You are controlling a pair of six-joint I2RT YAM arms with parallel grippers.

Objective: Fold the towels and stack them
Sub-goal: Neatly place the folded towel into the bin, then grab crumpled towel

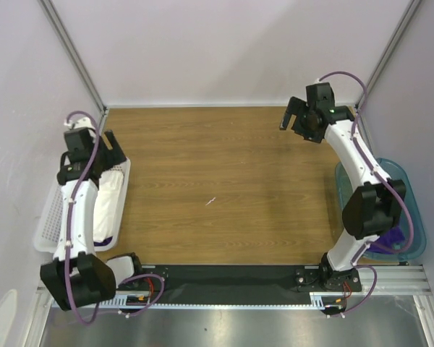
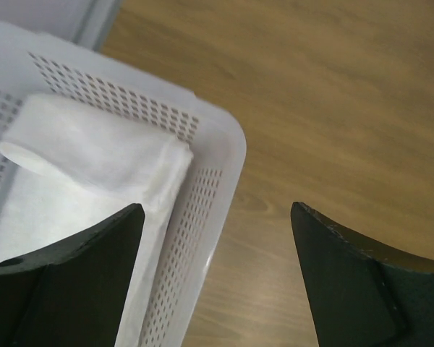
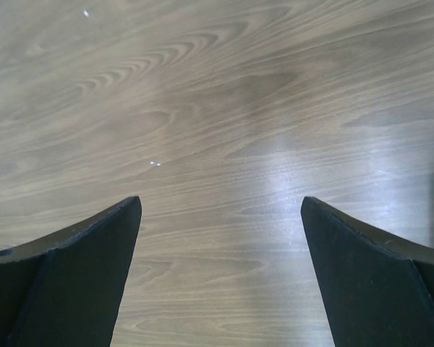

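A folded white towel [image 2: 94, 159] lies in the white perforated basket [image 2: 217, 144] at the table's left edge. In the top view the white towel [image 1: 108, 199] has a deep-purple edge [image 1: 107, 241] showing at its near end. My left gripper [image 2: 217, 208] hangs open above the basket's right rim, holding nothing; from above the left gripper [image 1: 114, 148] sits over the basket's far end. A purple towel [image 1: 394, 237] lies in the teal bin [image 1: 412, 217] at the right. My right gripper [image 3: 220, 201] is open over bare wood, at the back right [image 1: 293, 119].
The wooden table [image 1: 217, 181] has a small white speck [image 1: 211, 201] near its middle. Grey walls and metal frame posts close in the back and sides. Both arm bases stand on the black strip along the near edge.
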